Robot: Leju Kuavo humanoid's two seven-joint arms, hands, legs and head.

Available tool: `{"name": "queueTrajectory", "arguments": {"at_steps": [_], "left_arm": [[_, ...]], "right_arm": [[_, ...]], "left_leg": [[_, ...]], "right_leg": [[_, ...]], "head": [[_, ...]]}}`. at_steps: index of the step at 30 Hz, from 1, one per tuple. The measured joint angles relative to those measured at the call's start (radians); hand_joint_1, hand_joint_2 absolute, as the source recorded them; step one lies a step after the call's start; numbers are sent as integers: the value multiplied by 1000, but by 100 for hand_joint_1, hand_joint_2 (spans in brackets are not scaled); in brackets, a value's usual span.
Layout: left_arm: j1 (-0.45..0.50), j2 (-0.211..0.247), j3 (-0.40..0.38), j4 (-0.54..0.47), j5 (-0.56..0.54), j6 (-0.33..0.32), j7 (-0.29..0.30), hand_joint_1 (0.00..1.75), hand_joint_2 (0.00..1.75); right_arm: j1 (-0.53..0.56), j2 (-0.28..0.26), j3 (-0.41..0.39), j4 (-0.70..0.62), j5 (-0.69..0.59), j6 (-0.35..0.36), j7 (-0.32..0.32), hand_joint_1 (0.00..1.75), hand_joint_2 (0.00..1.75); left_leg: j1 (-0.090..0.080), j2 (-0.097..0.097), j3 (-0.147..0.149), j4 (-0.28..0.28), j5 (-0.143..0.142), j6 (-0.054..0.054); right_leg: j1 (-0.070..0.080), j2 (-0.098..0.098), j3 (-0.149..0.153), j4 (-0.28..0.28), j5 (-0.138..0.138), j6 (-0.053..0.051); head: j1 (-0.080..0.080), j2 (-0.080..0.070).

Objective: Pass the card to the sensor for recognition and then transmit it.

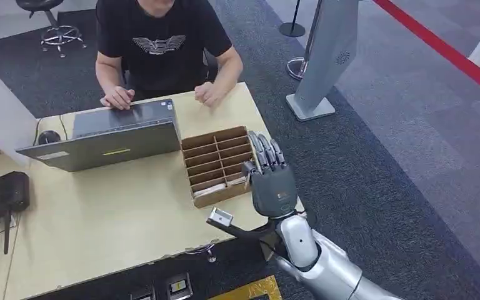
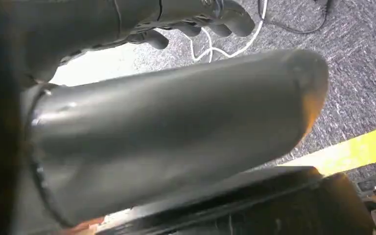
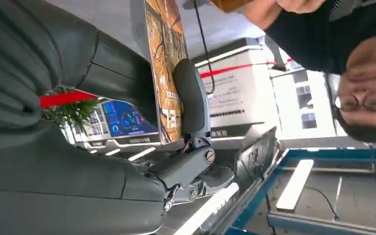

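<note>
Silver-armed and raised, my right hand (image 1: pixel 272 181) stands at the right edge of the table (image 1: pixel 112 219), back toward the head camera, fingers pointing up and close together, just beside a cardboard box (image 1: pixel 215 164) split into narrow slots. From the wrist camera, the card (image 3: pixel 164 73), printed in orange and brown, is seen at a slant, pinched between my thumb and a finger (image 3: pixel 192 98), its far end jutting past them toward the person.

A person (image 1: pixel 162 37) in a black T-shirt sits across the table, both hands resting on its far edge behind a grey laptop (image 1: pixel 109 134), which is open and faces them. The box sits just right of the laptop, one slot near my hand holding pale cards or papers. A black device (image 1: pixel 0 194) with cables lies at the table's left edge, well apart from my hand.

My left hand (image 2: pixel 176 122) hangs over grey carpet, its thumb large in the wrist view; the darker fingers (image 2: pixel 196 27) show beyond it, but whether they are spread or curled I cannot tell.
</note>
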Motion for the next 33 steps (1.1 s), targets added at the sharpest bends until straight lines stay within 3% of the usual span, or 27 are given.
{"name": "queueTrajectory", "arguments": {"at_steps": [4,9,18,25,33], "left_arm": [[0,0,0,0,-3,-1,0,0,0],[0,0,0,0,-4,1,0,0,0],[1,0,0,0,3,4,0,0,0],[1,0,0,0,9,7,3,0,0],[1,0,0,0,9,13,10,0,0]], "right_arm": [[-2,6,0,64,-18,0,67,175,175],[-7,23,3,135,-51,0,57,175,175],[-7,21,12,278,-140,0,111,175,175],[-5,21,4,348,-147,0,98,175,175],[-2,21,-6,383,-62,0,177,175,175]], "left_leg": [[0,0,0,0,0,0],[0,0,0,0,0,0],[0,0,0,0,0,0],[0,0,0,0,0,0],[0,0,0,0,0,0]], "right_leg": [[0,-1,0,0,0,0],[0,0,0,0,0,0],[0,-1,0,0,0,0],[0,0,0,0,0,0],[0,0,0,0,0,0]], "head": [[0,0],[0,0],[0,0],[0,0],[0,0]]}}
